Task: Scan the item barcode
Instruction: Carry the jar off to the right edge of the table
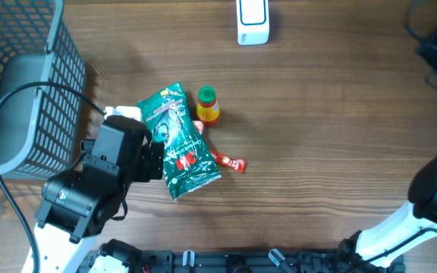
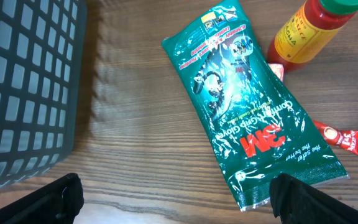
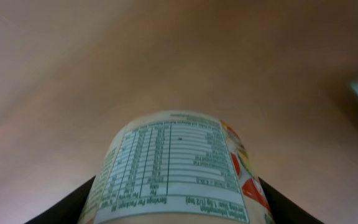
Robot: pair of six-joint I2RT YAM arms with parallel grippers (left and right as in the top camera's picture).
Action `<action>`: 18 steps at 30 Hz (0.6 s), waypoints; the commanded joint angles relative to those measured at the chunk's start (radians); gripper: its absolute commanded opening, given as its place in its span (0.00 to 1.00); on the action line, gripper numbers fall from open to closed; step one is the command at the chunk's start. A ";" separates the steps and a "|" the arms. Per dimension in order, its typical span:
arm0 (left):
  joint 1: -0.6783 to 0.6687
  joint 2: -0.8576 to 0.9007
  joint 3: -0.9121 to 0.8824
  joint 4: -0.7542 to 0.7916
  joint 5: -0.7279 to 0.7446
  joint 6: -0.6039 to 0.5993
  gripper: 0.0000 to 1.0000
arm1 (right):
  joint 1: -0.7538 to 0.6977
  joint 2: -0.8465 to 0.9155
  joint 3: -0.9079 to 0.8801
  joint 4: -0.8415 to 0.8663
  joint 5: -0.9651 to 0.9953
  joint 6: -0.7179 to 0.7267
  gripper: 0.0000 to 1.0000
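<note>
At the far left of the surface (image 1: pixel 317 129), a grey wire basket (image 1: pixel 21 83) stands beside my left arm. My left tool (image 2: pixel 179 202) hangs released above the wood, its dark fingers (image 2: pixel 58 199) spread wide. The lower corner of a green packet (image 1: pixel 179 140) lies just beside one of them. The packet rests flat and slanted, printed side up. A sauce bottle (image 1: pixel 208 104) with a green cap and yellow label sits just beside the packet's upper end. A red sachet (image 1: pixel 230 161) lies against the packet's right edge, lower down.

Farther along, at the back edge of the surface, a white scanner (image 1: pixel 252 21) sits well apart from that cluster.

On the right, my other arm reaches up along the frame's edge. My right tool (image 3: pixel 173 190) is clenched on a labelled container (image 3: pixel 173 162), one dark finger (image 3: pixel 73 208) on each side. The container is held off the surface. Its white label shows a nutrition table in green print, with red and yellow at one side. Behind it, the wrist view gives only a brown blur, and I cannot tell how near the scanner it is.
</note>
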 commanded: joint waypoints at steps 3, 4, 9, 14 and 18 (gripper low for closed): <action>-0.001 -0.002 0.000 0.003 -0.009 0.012 1.00 | -0.111 0.060 0.008 -0.084 0.003 0.045 0.49; -0.001 -0.002 0.000 0.003 -0.009 0.012 1.00 | -0.127 0.079 0.008 -0.098 0.027 0.044 0.49; -0.001 -0.002 0.000 0.003 -0.009 0.012 1.00 | -0.207 0.198 0.008 -0.169 0.064 0.101 0.51; -0.001 -0.002 0.000 0.003 -0.009 0.012 1.00 | -0.351 0.240 0.008 -0.140 0.089 0.101 0.53; -0.001 -0.002 0.000 0.003 -0.009 0.012 1.00 | -0.418 0.241 0.008 -0.098 0.091 0.076 0.68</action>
